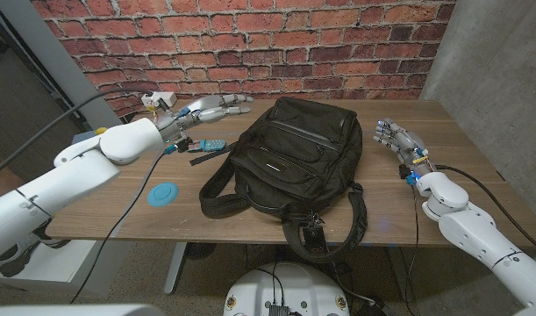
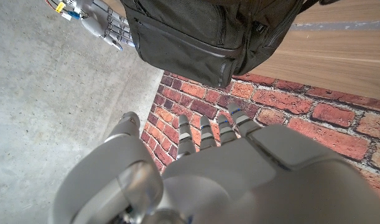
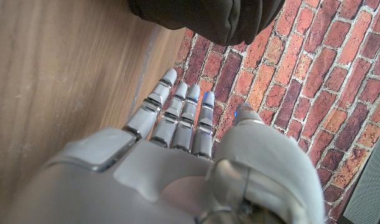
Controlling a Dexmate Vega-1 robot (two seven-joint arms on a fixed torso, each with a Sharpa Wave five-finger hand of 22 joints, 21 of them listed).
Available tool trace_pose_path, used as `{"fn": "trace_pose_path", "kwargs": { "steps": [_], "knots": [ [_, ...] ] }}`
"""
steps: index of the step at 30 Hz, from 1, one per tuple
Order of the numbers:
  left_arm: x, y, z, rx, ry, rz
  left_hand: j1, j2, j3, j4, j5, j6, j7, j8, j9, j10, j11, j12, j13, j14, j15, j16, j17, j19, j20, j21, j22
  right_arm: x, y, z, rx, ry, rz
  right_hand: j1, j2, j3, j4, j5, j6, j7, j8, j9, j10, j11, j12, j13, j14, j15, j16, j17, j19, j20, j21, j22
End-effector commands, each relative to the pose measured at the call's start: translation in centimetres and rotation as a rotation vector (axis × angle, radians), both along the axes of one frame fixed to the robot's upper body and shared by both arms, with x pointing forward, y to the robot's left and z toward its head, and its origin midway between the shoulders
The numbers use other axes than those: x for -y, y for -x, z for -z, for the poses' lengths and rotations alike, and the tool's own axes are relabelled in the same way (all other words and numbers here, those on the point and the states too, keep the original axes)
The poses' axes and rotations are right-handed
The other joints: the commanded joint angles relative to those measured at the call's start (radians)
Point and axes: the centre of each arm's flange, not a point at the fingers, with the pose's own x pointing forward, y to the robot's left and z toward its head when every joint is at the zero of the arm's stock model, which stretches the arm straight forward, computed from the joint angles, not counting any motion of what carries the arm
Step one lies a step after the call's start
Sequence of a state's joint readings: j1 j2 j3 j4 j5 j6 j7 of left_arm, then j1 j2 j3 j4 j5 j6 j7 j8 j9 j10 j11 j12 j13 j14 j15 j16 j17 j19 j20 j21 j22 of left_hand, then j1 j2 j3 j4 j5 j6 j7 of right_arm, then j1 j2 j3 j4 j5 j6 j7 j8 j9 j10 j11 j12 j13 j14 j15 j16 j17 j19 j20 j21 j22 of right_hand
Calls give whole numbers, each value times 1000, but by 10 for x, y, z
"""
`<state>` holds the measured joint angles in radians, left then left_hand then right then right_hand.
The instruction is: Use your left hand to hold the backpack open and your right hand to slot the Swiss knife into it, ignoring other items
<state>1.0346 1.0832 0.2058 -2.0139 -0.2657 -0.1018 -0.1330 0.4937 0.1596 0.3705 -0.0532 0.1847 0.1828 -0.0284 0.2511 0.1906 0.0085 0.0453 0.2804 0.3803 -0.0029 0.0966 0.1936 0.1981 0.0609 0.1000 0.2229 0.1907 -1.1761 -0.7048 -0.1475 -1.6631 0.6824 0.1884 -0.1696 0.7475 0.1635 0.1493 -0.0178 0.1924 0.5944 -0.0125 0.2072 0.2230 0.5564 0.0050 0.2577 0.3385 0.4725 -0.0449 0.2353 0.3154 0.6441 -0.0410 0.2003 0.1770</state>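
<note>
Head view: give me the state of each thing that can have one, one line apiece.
Backpack: lying on the table, zips look closed, untouched.
Left hand: open, fingers extended, left of the backpack, holding nothing.
Right hand: part open, right of the backpack, empty.
Blue phone: on the table by the left hand.
Blue disc: flat on the table.

Before us is a wooden table (image 1: 478, 175). A black backpack (image 1: 289, 158) lies at its middle, straps trailing toward the near edge. Just left of the backpack we see a small blue phone with a keypad. A blue disc (image 1: 165, 193) lies near the front left. A white box (image 1: 159, 98) sits at the far left corner.
</note>
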Motion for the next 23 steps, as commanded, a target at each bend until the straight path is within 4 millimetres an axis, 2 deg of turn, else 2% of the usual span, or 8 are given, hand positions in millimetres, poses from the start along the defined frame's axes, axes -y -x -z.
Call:
{"fn": "trace_pose_path", "kwargs": {
  "steps": [1, 13, 23],
  "knots": [
    [-11, -9, 18, -39, 197, 36, 2, 9, 13, -1, 4, 28, 1, 5, 3, 18, 5, -3, -3, 9, 2, 7, -2, 7, 0, 4, 0, 6, -6, -8, 2, 6, -2, -8, 1, 9, -1, 6, -6, -3, 2, 2, -5, 2, -3, 0, -7, -34, -4, 0, -3, -2, 8, 3],
    [-21, -23, 29, -60, 288, 31, 5, 9, 21, -6, 5, 48, 2, 6, 3, 26, 5, -5, -11, 12, 2, 6, -5, 6, 2, 2, 0, 2, -19, -13, -11, 2, -7, -11, 4, 14, -2, 6, -6, -4, 3, 2, -5, 1, -8, -3, -6, -35, -5, -2, -4, -5, 8, 3],
    [-21, -40, 37, -92, 386, 70, 6, 9, 27, -9, 6, 37, 0, -3, 3, 23, 5, -10, -17, 16, 2, 6, -7, 12, 1, 4, 0, -3, -32, -9, -33, -15, -23, -13, 7, 20, -3, 7, -5, -4, 4, 1, -3, 3, -10, -6, -3, -35, -4, -2, -4, -6, 8, 3]
  ]
}}
